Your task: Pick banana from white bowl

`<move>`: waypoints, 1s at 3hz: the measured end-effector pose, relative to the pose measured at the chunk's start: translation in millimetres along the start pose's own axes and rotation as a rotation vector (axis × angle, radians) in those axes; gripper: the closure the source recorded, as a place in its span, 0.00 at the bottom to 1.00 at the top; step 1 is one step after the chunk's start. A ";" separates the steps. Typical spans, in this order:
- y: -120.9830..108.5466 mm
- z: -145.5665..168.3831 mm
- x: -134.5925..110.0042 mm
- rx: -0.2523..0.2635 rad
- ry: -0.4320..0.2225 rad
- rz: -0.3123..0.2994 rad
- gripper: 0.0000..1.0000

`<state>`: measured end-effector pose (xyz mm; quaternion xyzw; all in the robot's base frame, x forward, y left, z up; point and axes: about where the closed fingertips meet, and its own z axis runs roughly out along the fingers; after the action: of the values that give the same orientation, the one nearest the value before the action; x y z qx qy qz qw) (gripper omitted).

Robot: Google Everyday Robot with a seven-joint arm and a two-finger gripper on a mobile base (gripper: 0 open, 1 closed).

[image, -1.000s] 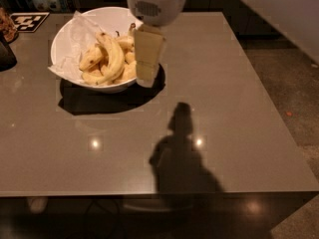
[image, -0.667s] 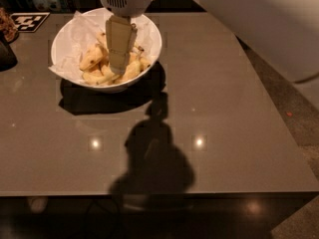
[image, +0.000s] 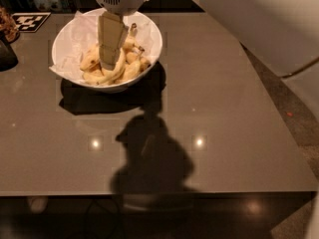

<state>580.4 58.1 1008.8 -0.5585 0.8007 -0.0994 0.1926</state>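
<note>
White bowl (image: 155,38), lined with crumpled paper (image: 75,34), holds several bananas. The banana (image: 117,69) curves along the bowl's near side, directly under my gripper (image: 108,63), which hangs at the bowl's centre; whether it grips I cannot tell. A black-and-white patterned marker (image: 31,21) lies left of the bowl.

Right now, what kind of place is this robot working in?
Probably an office break area or a robot test space, indoors. A large grey table holds a white bowl of bananas, a black-and-white printed marker lies at its far corner, and the floor looks carpeted. The gripper hangs over the bowl.
</note>
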 end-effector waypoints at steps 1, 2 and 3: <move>-5.6 19.0 -15.1 -0.079 -0.008 0.052 0.00; -8.0 34.7 -36.8 -0.157 -0.030 0.072 0.02; -10.9 45.3 -49.2 -0.203 -0.047 0.091 0.10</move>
<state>623.5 102.6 981.5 -0.5405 0.8264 0.0040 0.1579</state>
